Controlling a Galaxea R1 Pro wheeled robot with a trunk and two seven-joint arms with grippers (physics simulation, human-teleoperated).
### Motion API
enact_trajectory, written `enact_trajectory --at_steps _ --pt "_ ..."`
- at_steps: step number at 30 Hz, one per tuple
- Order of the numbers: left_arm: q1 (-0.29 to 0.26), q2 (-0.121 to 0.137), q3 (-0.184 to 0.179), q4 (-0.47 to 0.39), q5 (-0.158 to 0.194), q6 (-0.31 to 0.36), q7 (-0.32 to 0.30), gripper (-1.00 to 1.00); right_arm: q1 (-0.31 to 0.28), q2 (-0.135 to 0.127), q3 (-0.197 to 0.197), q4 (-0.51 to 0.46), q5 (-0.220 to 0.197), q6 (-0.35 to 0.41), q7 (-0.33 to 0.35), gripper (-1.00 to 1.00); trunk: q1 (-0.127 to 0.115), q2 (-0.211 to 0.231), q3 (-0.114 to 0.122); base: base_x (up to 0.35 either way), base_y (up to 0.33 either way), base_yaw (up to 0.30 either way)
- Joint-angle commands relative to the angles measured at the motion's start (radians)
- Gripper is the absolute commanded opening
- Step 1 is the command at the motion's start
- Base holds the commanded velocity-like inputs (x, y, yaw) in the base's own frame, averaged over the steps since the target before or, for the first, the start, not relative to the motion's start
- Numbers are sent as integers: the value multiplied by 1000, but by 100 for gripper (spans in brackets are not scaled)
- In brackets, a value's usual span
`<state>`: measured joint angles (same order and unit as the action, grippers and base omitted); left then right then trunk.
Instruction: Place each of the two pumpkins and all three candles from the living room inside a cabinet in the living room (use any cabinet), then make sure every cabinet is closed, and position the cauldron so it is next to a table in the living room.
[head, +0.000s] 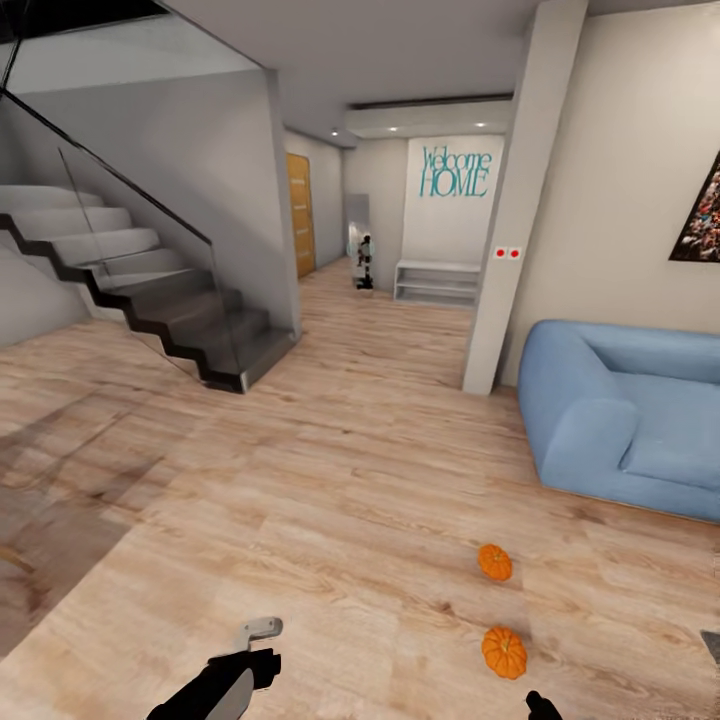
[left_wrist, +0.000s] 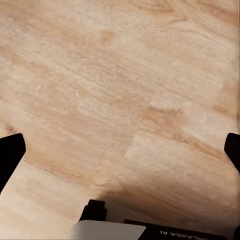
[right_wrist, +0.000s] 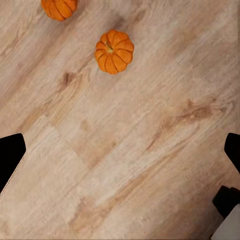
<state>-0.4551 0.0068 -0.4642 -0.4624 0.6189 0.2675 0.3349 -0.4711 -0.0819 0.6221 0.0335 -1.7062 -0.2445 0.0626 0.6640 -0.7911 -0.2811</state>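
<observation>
Pale wood flooring (head: 330, 480) runs the whole way across our view from the head camera, and both pumpkins sit directly on it. At the far left we see a dark staircase (head: 170, 310) with a glass balustrade climbing up and away, and beyond it a hallway with an orange door (head: 300, 215). Further along, on the back wall, teal lettering (head: 456, 172) reads "Welcome HOME" above a low white shelf unit (head: 437, 282). A white pillar (head: 515, 200) stands to the right of that, and past it a blue sofa (head: 630, 420) sits against the wall under a dark picture (head: 702, 215).

Our left claw (head: 258, 632) shows at the bottom edge of the head view, over bare floor. In its wrist view its two dark fingertips (left_wrist: 11, 155) stand wide apart with only planks between them, so it is released and holds nothing.

The farther pumpkin (head: 494, 562) and the nearer pumpkin (head: 504, 652) lie near each other, right of centre and in front of the sofa. The right wrist view shows one whole pumpkin (right_wrist: 114, 51) and a second cut off at the frame edge (right_wrist: 59, 8).

Our right claw (right_wrist: 120, 155) is likewise spread open and empty, its fingertips (right_wrist: 11, 155) well apart over the floor, clear of both pumpkins.
</observation>
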Motion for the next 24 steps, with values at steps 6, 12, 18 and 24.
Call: enact_trajectory --at_steps 6,12,18,24 --pt "0 1 -5 -2 5 4 7 100 -1 1 7 3 -10 0 6 100 1 -1 -7 282 -1 -238" --pt "0 1 -5 -2 5 4 7 100 -1 1 7 3 -10 1 5 100 1 -1 -14 282 0 -227" --pt "0 1 -5 -2 5 4 8 100 -1 1 8 4 -10 1 5 100 1 -1 -20 279 0 -224" --pt "0 1 -5 -2 5 4 7 100 -1 1 8 5 -10 1 4 100 1 -1 -27 275 0 -222"
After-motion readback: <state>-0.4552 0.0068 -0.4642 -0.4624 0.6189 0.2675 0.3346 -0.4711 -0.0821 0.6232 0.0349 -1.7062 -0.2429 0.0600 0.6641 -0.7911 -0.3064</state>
